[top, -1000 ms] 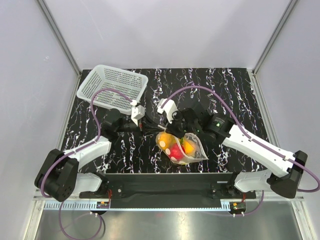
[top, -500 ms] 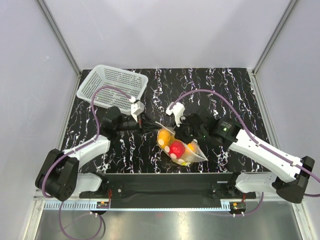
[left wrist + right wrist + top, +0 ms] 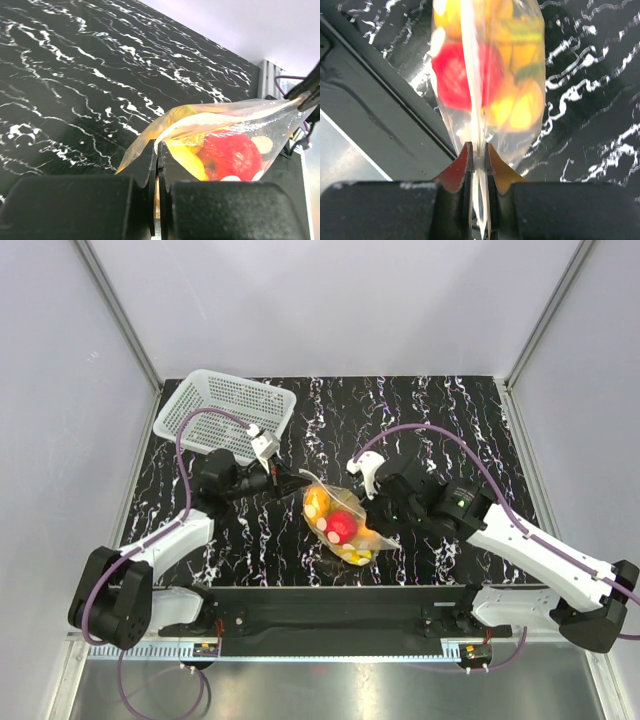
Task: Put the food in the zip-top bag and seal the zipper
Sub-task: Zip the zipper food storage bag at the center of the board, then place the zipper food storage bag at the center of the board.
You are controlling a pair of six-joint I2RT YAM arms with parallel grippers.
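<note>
The clear zip-top bag (image 3: 340,520) hangs between my two grippers, just above the table's front middle. Inside it I see the red fruit (image 3: 341,525), the orange fruit (image 3: 317,503) and yellow banana pieces (image 3: 357,551). My left gripper (image 3: 297,481) is shut on the bag's left mouth corner, also seen in the left wrist view (image 3: 158,150). My right gripper (image 3: 381,530) is shut on the zipper strip (image 3: 473,100) at the right end, seen in the right wrist view (image 3: 476,152). The red fruit shows there too (image 3: 451,75).
A white perforated basket (image 3: 226,413) stands at the back left of the black marbled table (image 3: 450,420). The black front rail (image 3: 340,600) runs just below the bag. Purple cables loop over both arms.
The bag with the fruit has been lifted and stretched between the grippers. My left gripper drew back to the left; my right gripper slid right and toward the front along the mouth edge.
</note>
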